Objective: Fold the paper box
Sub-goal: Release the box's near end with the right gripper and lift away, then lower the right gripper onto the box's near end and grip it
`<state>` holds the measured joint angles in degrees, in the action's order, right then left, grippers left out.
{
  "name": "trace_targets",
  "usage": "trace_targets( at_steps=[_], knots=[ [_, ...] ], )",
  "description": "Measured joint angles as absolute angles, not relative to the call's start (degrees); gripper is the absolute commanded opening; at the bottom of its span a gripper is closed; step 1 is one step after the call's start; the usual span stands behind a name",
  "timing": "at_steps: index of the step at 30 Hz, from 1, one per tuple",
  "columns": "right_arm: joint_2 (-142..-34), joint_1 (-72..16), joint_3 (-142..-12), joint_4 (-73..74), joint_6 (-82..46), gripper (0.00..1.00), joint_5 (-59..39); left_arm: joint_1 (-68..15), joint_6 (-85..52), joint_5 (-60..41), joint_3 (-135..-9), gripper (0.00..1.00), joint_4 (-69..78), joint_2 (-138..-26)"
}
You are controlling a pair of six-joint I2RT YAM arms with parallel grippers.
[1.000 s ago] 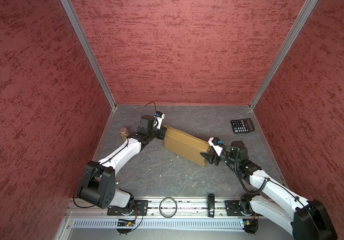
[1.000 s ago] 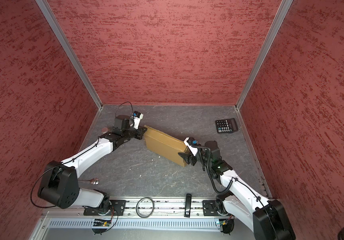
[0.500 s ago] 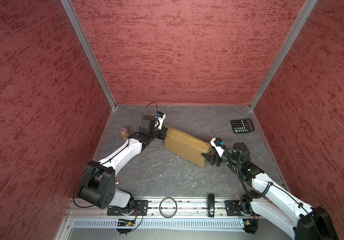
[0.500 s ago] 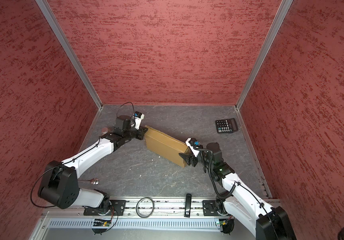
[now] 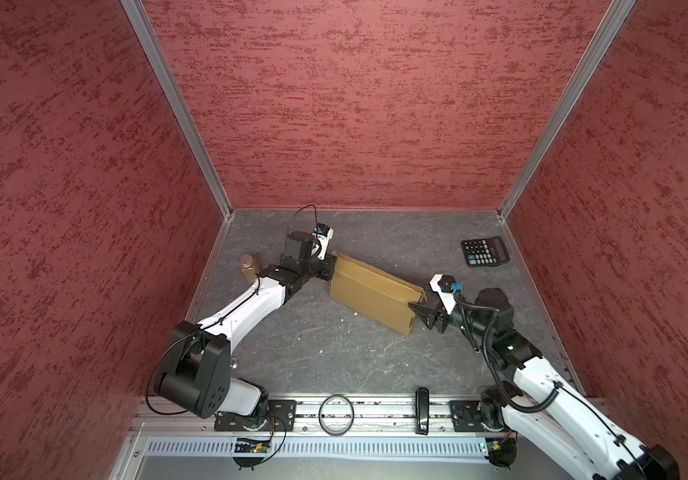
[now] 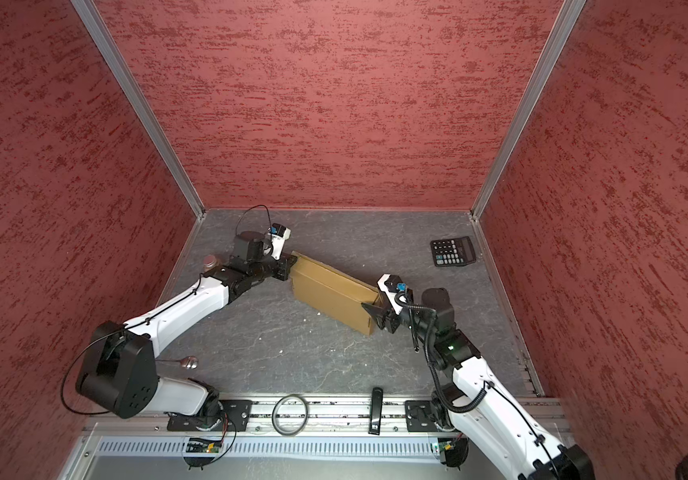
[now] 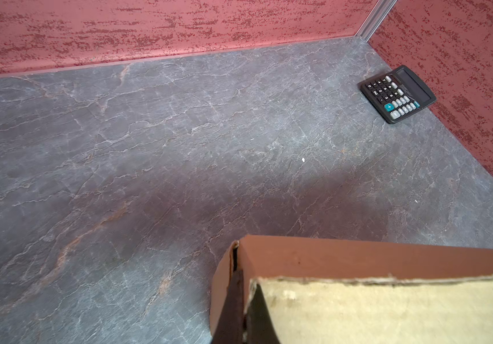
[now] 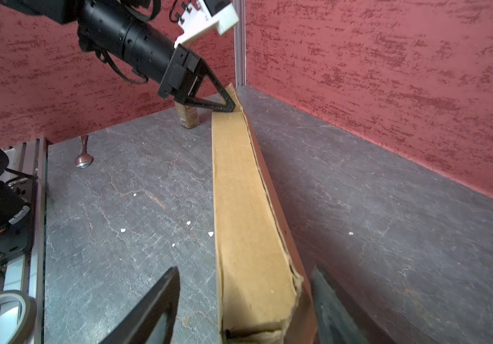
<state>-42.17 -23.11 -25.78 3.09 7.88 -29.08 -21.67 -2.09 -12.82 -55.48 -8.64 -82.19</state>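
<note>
The paper box [image 5: 371, 291] [image 6: 329, 291] is brown cardboard folded into a long closed shape. It stands on a long edge, slanting across the middle of the floor. My left gripper [image 5: 331, 268] [image 6: 292, 266] [image 7: 243, 286] is shut on the cardboard at the box's far-left end; the right wrist view shows its tips [image 8: 228, 107] pinching that corner. My right gripper [image 5: 417, 309] [image 6: 371, 308] [image 8: 242, 283] is open and straddles the box's [image 8: 245, 208] near-right end. One finger [image 8: 161, 292] stands clear of the cardboard, the other [image 8: 324, 289] is close beside it.
A black calculator [image 5: 484, 251] [image 6: 453, 251] [image 7: 397, 93] lies at the back right by the wall. A small jar [image 5: 247, 268] [image 8: 188, 116] stands behind the left arm. A spoon [image 6: 186, 362] [image 8: 83, 158] lies front left. A tape ring [image 5: 336, 415] and a black bar [image 5: 421, 409] sit on the front rail.
The right arm has shifted its posture a little while its gripper stays at the box's end. The box and the left gripper have not visibly moved.
</note>
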Motion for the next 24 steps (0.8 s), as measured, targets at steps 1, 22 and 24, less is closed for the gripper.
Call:
trace_targets(
  at_steps=[1, 22, 24],
  knots=[
    [-41.9, -23.1, -26.7, 2.7, 7.5, 0.64, -29.1, -21.7, -2.1, -12.8, -55.5, 0.0, -8.6, -82.2],
    [-47.0, -23.1, -44.2, -18.9, -16.1, 0.45, -21.3, -23.0, -2.3, -11.3, -53.4, 0.0, -8.5, -79.7],
    [-46.7, -23.1, -44.8, -22.3, -17.8, 0.45, -20.8, -23.1, -2.3, -11.1, -53.3, 0.0, -8.5, -79.5]
  ],
)
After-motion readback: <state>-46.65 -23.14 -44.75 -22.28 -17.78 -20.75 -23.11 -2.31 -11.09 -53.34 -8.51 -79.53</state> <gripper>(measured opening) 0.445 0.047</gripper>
